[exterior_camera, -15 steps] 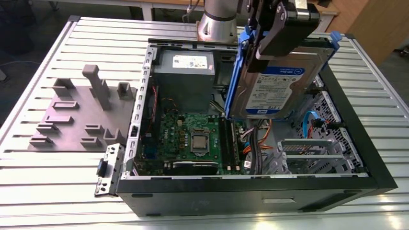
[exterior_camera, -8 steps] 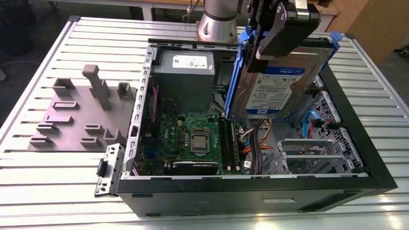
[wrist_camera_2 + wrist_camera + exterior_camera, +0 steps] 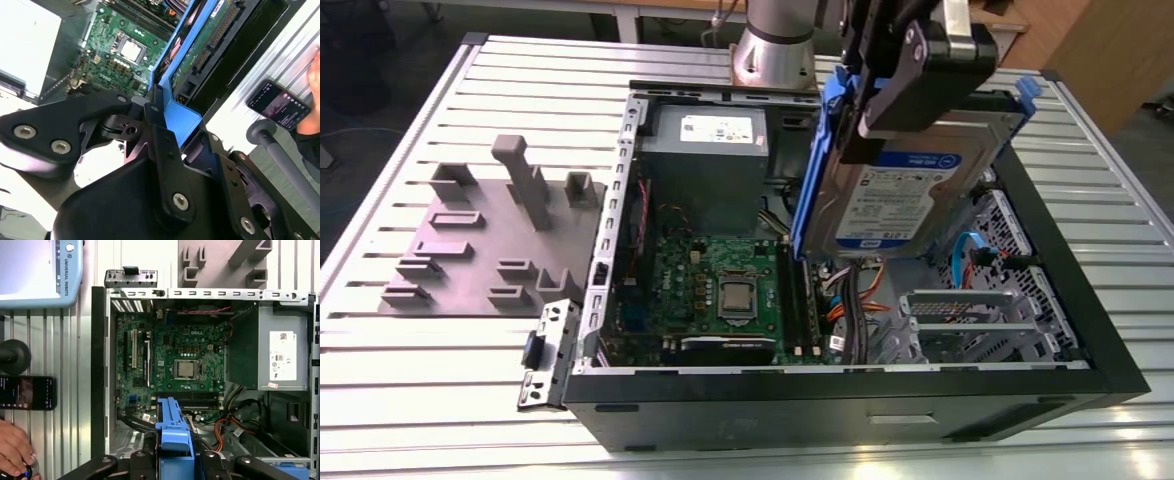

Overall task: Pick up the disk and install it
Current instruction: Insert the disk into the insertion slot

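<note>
So the gripper (image 3: 891,115) is clamped on the disk (image 3: 907,195), holding it over the case (image 3: 854,395) toward the exterior view's right edge. Its long axis is near-vertical and the label faces out. There's open air around it, and a metal bay (image 3: 974,312) sits below.

In the exterior view, looks down at a slant from outside the open computer case (image 3: 854,390), at middling range, with the jaws of the gripper (image 3: 874,125) above it. In the first wrist view, faces straight down past the jaws onto the motherboard (image 3: 175,365). In the second wrist view, sits close behind the jaws, aimed obliquely along the clamped disk (image 3: 200,45). Shares the motherboard across all three.
</note>
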Controlling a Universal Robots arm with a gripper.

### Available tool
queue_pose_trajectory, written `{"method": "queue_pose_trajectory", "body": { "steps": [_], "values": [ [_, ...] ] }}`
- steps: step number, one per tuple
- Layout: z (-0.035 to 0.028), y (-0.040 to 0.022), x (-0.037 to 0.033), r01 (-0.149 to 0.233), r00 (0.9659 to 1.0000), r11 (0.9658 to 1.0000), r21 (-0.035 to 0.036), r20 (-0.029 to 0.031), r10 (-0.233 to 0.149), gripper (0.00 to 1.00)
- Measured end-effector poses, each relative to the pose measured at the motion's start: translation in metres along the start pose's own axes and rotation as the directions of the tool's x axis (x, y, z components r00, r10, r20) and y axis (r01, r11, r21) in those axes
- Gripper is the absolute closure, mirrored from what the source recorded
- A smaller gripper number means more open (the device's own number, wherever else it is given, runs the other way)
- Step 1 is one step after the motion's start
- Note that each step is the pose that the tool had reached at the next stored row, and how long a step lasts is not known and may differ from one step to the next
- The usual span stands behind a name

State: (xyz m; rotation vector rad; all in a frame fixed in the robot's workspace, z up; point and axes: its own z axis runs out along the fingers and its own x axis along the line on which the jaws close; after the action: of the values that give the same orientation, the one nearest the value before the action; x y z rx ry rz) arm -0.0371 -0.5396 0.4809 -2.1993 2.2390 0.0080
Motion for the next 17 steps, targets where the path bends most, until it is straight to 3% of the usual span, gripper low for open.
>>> {"method": "queue_pose_trajectory", "body": {
  "steps": [4, 10, 17],
  "values": [
    [0.0015, -0.0041, 0.0085, 0.0, 1.0, 1.0, -0.002, -0.0002, 0.0, 0.64],
    [0.0048, -0.0159, 0.0122, 0.0, 1.0, 0.9999, -0.0129, -0.0003, 0.0, 0.64],
    [0.0053, -0.0173, 0.0124, 0.0, 1.0, 0.9999, -0.013, -0.0002, 0.0, 0.64]
  ]
}}
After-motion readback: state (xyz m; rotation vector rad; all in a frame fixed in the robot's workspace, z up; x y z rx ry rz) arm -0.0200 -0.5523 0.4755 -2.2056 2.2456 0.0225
